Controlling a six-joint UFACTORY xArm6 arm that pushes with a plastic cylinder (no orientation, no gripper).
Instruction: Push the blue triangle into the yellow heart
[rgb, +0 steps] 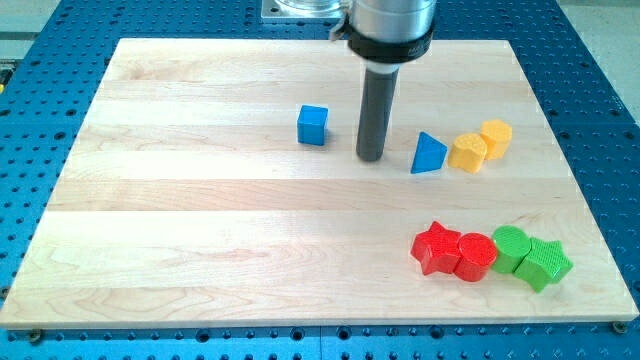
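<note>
Setting, as I see it from my remote station: a robotics lab bench. Evidence: a blue metal breadboard (590, 120) with a regular grid of threaded holes fills the frame's edges; a pale wooden board (200, 240) lies flat on it as the work surface. From top centre hangs a machined silver arm flange (392, 25) carrying a straight dark rod (373, 115). Small moulded test pieces, such as a blue cube (312, 125) left of centre, sit on the wood.

My tip (371, 157) rests on the board, rod upright.
</note>
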